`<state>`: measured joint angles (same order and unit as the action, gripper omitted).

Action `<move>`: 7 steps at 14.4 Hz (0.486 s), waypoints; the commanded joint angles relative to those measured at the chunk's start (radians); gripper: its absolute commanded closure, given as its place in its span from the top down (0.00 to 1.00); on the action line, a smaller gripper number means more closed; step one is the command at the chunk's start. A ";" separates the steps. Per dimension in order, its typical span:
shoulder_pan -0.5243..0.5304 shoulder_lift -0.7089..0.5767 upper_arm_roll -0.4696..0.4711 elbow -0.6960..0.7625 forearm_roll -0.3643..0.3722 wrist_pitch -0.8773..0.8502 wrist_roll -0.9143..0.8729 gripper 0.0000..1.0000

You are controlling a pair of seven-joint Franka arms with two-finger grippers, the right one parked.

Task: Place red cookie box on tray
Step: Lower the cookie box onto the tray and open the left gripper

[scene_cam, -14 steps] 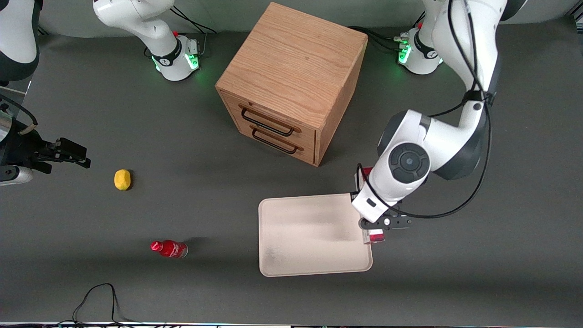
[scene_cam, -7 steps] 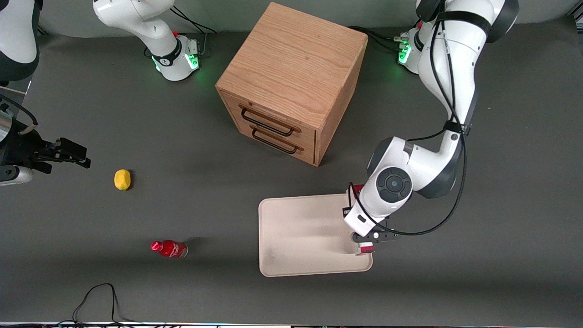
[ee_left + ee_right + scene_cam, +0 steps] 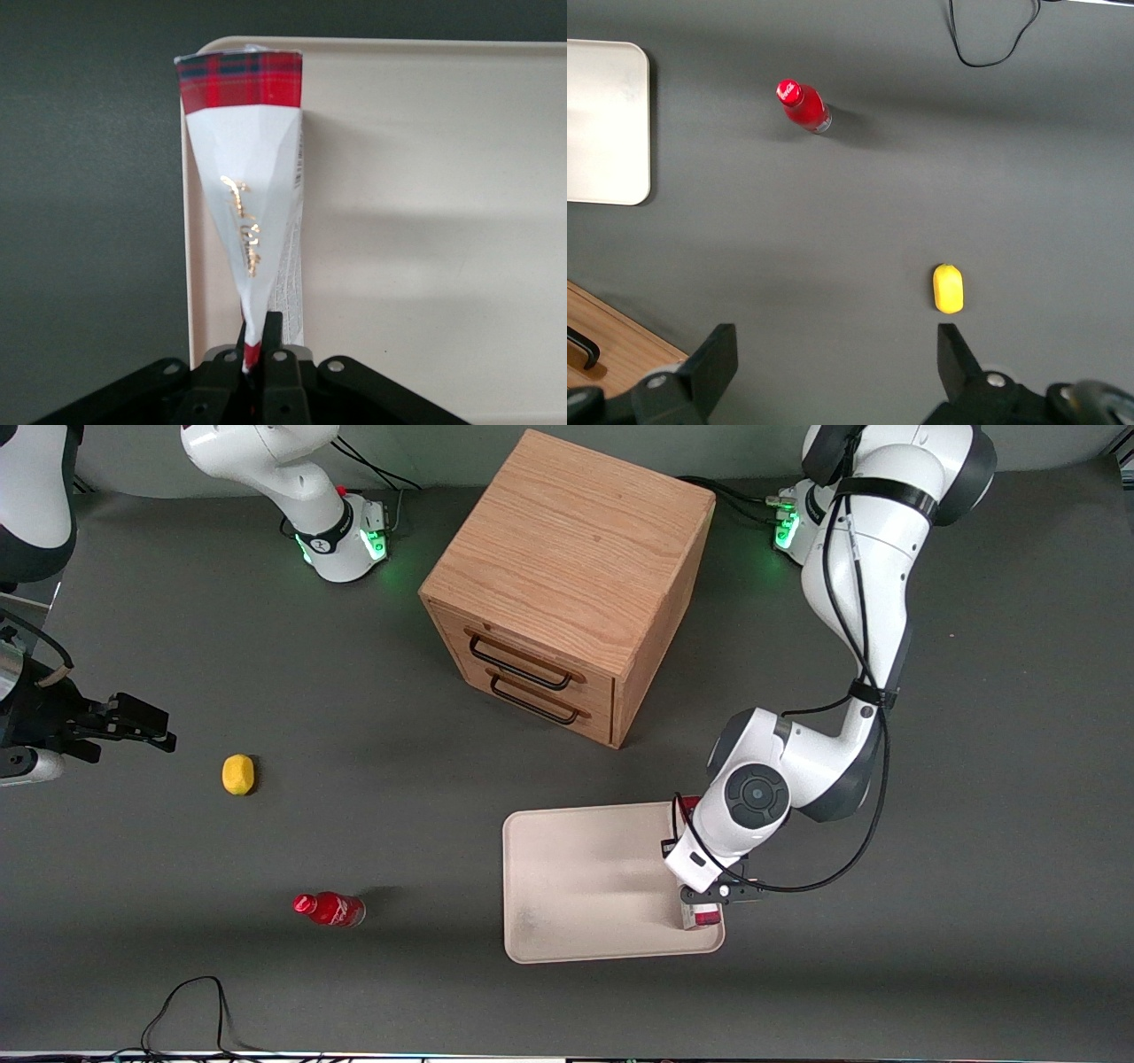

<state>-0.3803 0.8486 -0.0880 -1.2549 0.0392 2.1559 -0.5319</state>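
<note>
- Red cookie box [image 3: 244, 168] is clamped near its middle in the gripper [image 3: 706, 895], whose fingers [image 3: 266, 341] are pinched tight on it; it hangs low along the tray's [image 3: 585, 886] rim at the working arm's end, its length running with that short side.
- Compared with a second ago, the arm has mostly lowered the box, shifting it only a little across, and the wrist looks lower too. My read: transport is nearly done, and what is left is setting the box down flat and letting go.
- Whether the box already touches the tray floor cannot be told from either view.
- On the box, a red tartan band crosses one end, with a white panel beneath carrying gold script I cannot read; small print along one edge is illegible.
- Away from the tray, toward the parked arm's end, stand a small red bottle [image 3: 329, 909] and a yellow lemon [image 3: 237, 774]; the bottle's label is unreadable.
</note>
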 commanded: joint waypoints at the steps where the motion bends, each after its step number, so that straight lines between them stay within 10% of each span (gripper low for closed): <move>1: -0.003 0.009 0.004 0.034 0.005 -0.004 -0.016 0.26; 3: -0.005 0.006 0.004 0.034 0.021 -0.005 -0.020 1.00; 7: -0.003 -0.041 0.004 0.034 0.015 -0.034 -0.046 1.00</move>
<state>-0.3802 0.8466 -0.0872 -1.2285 0.0450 2.1550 -0.5394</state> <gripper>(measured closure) 0.317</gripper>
